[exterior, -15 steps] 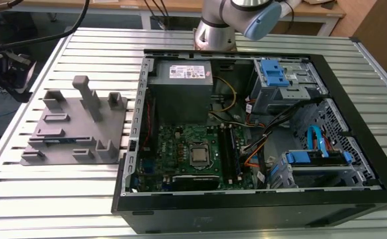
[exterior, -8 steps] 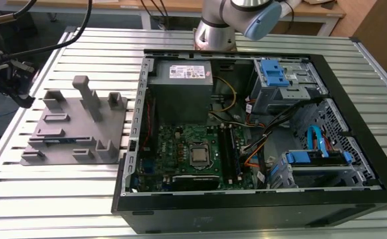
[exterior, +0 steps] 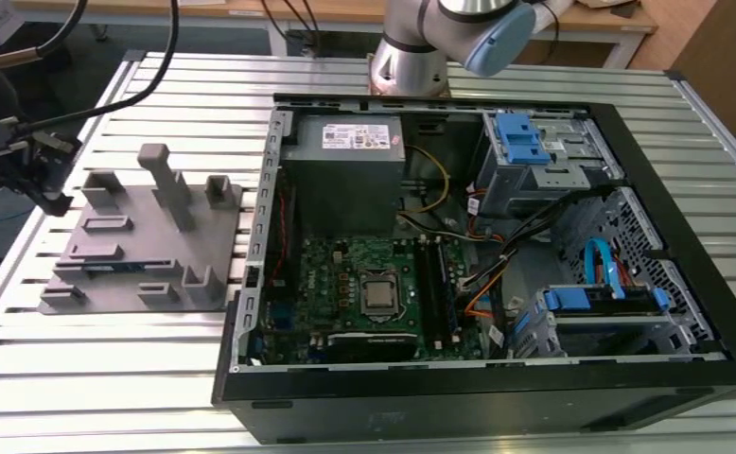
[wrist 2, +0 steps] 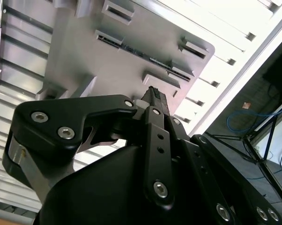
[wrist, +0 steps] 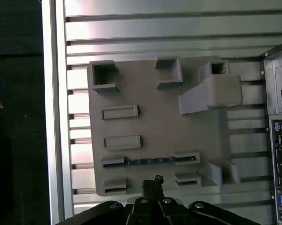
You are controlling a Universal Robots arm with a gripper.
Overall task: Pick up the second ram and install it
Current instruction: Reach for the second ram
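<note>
We see the gripper (wrist: 152, 180) with its two fingers drawn together into one narrow dark tip and nothing between them. In the second wrist view the gripper (wrist 2: 155, 94) shows the same closed, empty tip, with its black linkage spreading back behind it.

The tip hangs above the edge of a grey fixture plate (wrist: 145, 122), apart from it, over the gap between two small slotted brackets. Just beside that pair, in the neighbouring row, lies the second ram (wrist: 150, 161). It is a thin dark-blue strip standing on its long edge, each end seated in a slotted bracket (we can make out a line of small chips along it). It also appears in the second wrist view (wrist 2: 141, 52) and, faintly, in the exterior view (exterior: 122, 266). The gripper is not touching it.

The fixture plate (exterior: 141, 246) rests on a slatted aluminium table (exterior: 115, 378). Toward the exterior view's right of the plate, an open computer case (exterior: 254, 284) lies on its side. Inside the case we see a green motherboard (exterior: 356, 265) and a grey power supply (exterior: 342, 180). The arm's base (exterior: 412, 57) stands beyond the case.
</note>
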